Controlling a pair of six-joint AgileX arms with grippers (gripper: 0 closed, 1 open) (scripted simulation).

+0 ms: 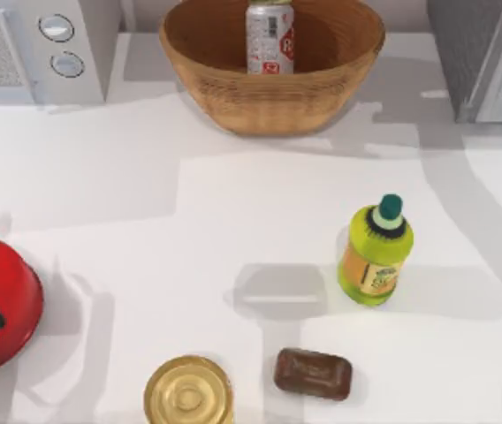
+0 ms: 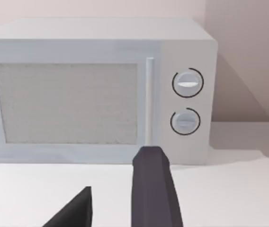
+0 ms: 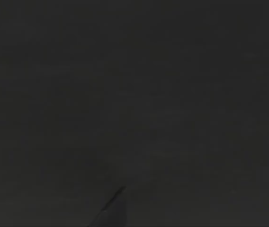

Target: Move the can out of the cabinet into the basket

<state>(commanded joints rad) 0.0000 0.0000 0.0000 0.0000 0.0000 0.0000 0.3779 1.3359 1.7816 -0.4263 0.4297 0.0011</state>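
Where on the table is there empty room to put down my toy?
The widest bare patch lies mid-table, between the basket, the red bowl and the green bottle. Another runs right of the bottle, below the cabinet. The front edge is crowded: gold tin, brown bar.

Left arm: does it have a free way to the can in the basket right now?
Probably yes. The can stands upright in the open-topped basket, nothing above it. The left gripper, open, faces the microwave, so it must turn first.
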